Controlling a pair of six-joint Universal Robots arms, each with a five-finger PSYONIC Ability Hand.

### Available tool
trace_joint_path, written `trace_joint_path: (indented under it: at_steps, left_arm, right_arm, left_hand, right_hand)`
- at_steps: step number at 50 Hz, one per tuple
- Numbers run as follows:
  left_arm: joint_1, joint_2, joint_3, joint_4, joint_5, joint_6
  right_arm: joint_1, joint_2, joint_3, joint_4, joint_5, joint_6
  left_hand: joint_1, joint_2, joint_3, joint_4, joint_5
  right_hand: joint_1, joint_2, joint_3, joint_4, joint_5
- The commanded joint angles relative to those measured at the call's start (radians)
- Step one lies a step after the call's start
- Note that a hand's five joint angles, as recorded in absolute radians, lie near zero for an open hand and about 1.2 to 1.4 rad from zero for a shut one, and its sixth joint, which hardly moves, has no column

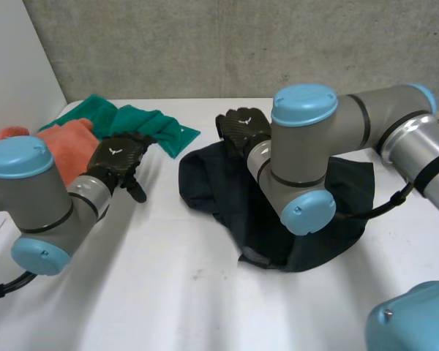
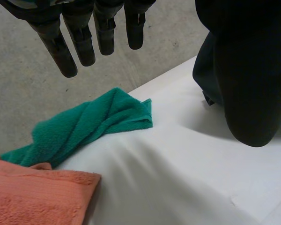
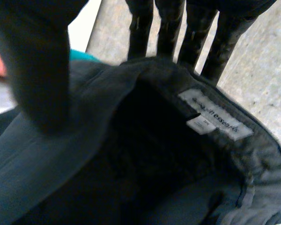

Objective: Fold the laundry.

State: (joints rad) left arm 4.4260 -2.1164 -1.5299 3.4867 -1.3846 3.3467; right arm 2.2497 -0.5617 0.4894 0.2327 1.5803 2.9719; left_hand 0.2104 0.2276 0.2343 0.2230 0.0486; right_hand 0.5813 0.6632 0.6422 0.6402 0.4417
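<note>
A black garment (image 1: pixel 278 212) lies crumpled right of the table's middle. My right hand (image 1: pixel 243 126) is at its far edge. In the right wrist view the waistband with its white label (image 3: pixel 215 119) stands between the straight fingers (image 3: pixel 168 33) behind it and the thumb (image 3: pixel 37 70) in front; I see no pinch. My left hand (image 1: pixel 119 161) hovers open over bare table, left of the garment, its fingers (image 2: pixel 84 37) straight and holding nothing. An edge of the garment (image 2: pixel 202 70) shows beside its thumb (image 2: pixel 253 93).
A green towel (image 1: pixel 143 121) lies bunched at the far left, beyond my left hand's fingertips (image 2: pixel 89 124). An orange towel (image 1: pixel 62 146) lies beside it near the table's left edge (image 2: pixel 33 197). A grey wall rises behind the table.
</note>
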Motion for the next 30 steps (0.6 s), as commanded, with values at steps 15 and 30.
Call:
trace_joint_path:
  at_steps: [15, 30]
  left_arm:
    - [0.018, -0.048, 0.080, 0.015, 0.068, -0.115]
    - [-0.099, -0.123, 0.091, -0.003, 0.242, -0.240]
  right_arm:
    - [-0.009, -0.536, 0.403, 0.019, -0.075, -0.292]
    - [-0.019, -0.840, 0.659, 0.010, -0.102, -0.298]
  left_hand:
    - [-0.035, -0.052, -0.059, -0.048, -0.048]
    - [0.015, -0.003, -0.009, 0.002, 0.002]
  right_hand:
    - [0.815, 0.733, 0.754, 0.756, 0.780]
    - [0.815, 0.733, 0.754, 0.756, 0.780]
